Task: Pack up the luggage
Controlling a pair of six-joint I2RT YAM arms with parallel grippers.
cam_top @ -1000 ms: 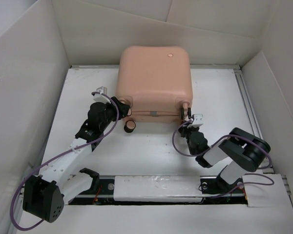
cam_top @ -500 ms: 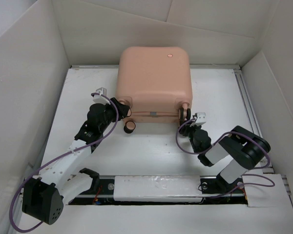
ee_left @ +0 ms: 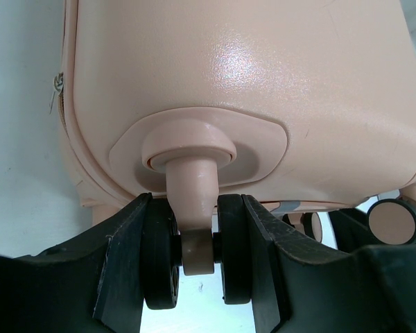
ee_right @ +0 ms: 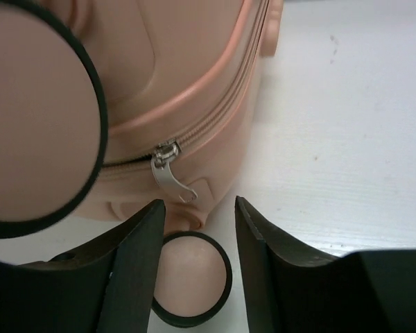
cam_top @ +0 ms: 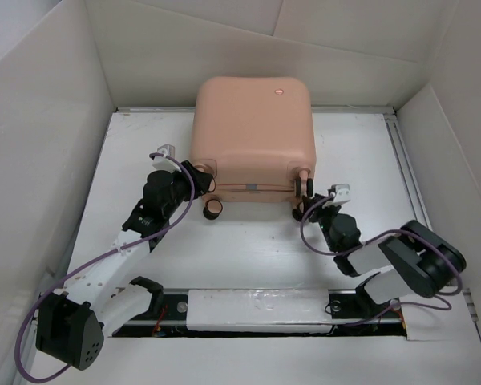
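Observation:
The peach-pink luggage lies closed on the white table, its wheels toward me. My left gripper is shut on its near-left twin wheel; the black fingers press both discs from outside, with the peach stem between them. My right gripper stands open at the near-right corner. Its jaws are apart, just short of the silver zipper pull on the closed zip. A wheel sits low between the fingers, untouched. A second wheel fills the left of that view.
White cardboard walls box the table in on three sides. A metal rail runs along the right side. A white padded bar lies across the near edge between the arm bases. Another luggage wheel points toward me.
My right gripper has opened and drawn back a little to the right of the luggage's corner; its elbow has swung right. The left arm and the luggage have not moved.

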